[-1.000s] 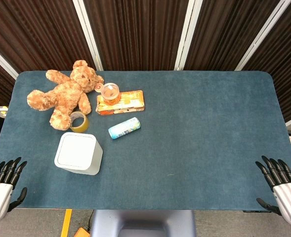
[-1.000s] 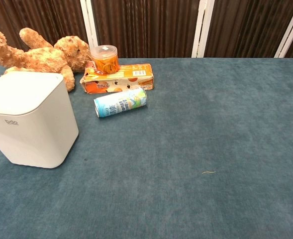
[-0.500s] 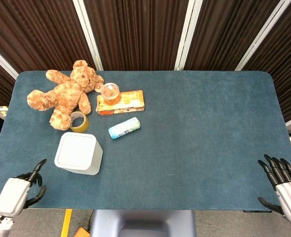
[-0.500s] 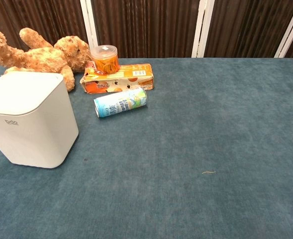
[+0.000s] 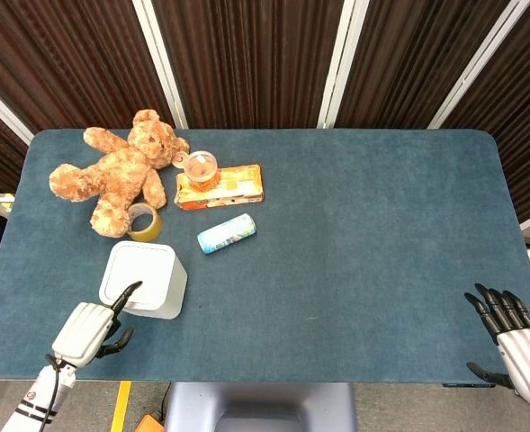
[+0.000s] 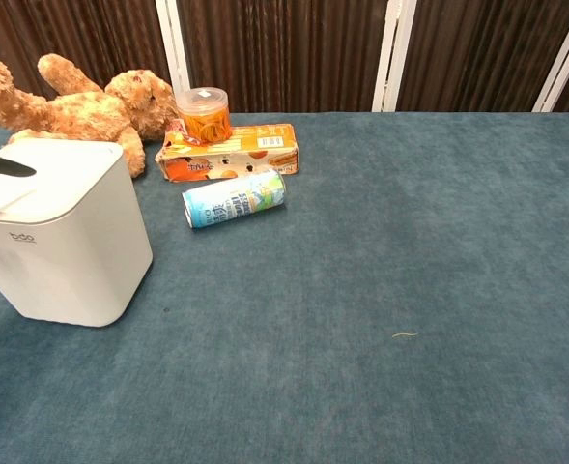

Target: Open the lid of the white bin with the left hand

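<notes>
Head view is showing a blue-carpeted bench [image 5: 381, 234] backing onto dark ribbed panels with white strips. At its near left corner the left robot hand [image 5: 89, 329] is reaching, fingers apart and holding nothing, one fingertip over the near edge of the white bin [image 5: 143, 279], whose lid is lying closed. Small grey lettering on the bin's front is too small to read. Far right, the right robot hand [image 5: 514, 340] is hovering open off the bench edge.

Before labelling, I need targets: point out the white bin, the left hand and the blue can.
white bin [image 5: 141, 273], head view, lid top.
left hand [image 5: 86, 328], head view, back of hand.
blue can [image 6: 234, 199], chest view, side wall.
</notes>
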Motion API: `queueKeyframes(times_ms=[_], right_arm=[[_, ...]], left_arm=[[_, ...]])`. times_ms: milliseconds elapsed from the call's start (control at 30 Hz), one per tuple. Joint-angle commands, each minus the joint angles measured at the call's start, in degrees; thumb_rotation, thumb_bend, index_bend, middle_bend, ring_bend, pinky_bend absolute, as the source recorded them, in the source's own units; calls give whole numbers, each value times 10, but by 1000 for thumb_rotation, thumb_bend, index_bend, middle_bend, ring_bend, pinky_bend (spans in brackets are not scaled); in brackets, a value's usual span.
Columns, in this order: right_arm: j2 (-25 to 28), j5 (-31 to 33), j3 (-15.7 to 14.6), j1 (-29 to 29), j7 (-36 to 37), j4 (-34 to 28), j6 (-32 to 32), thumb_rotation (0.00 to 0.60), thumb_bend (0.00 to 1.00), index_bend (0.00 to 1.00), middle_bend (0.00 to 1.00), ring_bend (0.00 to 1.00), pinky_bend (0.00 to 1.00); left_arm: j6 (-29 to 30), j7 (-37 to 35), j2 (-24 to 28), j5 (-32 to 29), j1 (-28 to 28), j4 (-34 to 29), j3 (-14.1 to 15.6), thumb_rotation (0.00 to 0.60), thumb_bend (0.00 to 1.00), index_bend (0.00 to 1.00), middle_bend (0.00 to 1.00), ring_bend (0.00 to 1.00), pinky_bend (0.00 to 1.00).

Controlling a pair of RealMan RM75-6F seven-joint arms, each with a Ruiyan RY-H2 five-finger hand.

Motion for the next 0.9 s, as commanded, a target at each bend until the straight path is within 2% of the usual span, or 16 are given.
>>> queueKeyframes(times_ms=[33,233,300,333,400,467,533,600,633,667,733,767,800,833,900], right_arm=[[0,1,1,0,1,0,1,600,61,0,0,0,0],[2,-1,0,-2,5,-1,7,600,62,0,0,0,0],[3,-3,0,-4,6,-2,10,600,62,0,0,0,0],[4,-5,-1,-5,7,-2,13,600,62,0,0,0,0],[6,-8,-2,-6,9,-3,17,600,61,0,0,0,0],[7,-12,-3,-8,11,-3,22,600,61,0,0,0,0],[8,-15,-4,-10,12,-3,25,600,61,0,0,0,0],[9,-18,-6,-9,14,-3,24,600,62,0,0,0,0],[10,-19,-8,-9,16,-2,22,600,62,0,0,0,0],[11,-20,-8,-8,16,-2,22,600,62,0,0,0,0],[8,-19,-6,-8,10,-1,22,600,61,0,0,0,0],[6,-19,-6,-8,7,-1,20,600,61,0,0,0,0],[5,-20,-7,-7,4,-1,17,600,61,0,0,0,0],[4,-23,-9,-6,3,-1,14,600,61,0,0,0,0],[3,-27,-10,-5,-1,-1,13,600,61,0,0,0,0]], left_arm=[[-17,18,-5,-19,-6,3,3,600,446,62,1000,1000,1000],[-30,20,-10,-40,-6,12,15,600,447,271,1000,1000,1000],[-29,16,-7,-34,-7,13,17,600,447,287,1000,1000,1000],[-16,13,-8,-19,-5,15,18,600,447,256,1000,1000,1000],[33,5,-18,28,6,29,15,600,448,133,999,1000,1000],[114,-13,-32,95,23,56,10,600,448,18,957,998,1000],[180,-28,-31,153,38,78,14,600,448,0,891,972,1000],[217,-34,-13,188,56,91,32,600,447,0,811,899,981],[231,-33,5,203,71,97,52,600,448,0,748,828,935],[239,-31,19,208,84,99,67,600,448,0,659,719,844],[252,-25,42,202,117,101,100,600,449,0,383,393,512],[263,-22,45,196,131,105,105,600,448,0,204,202,297],[280,-23,41,192,143,115,104,600,448,7,71,67,128],[302,-35,29,182,158,136,100,600,449,16,13,8,49],[293,-27,30,165,162,145,97,600,453,43,0,0,3]])
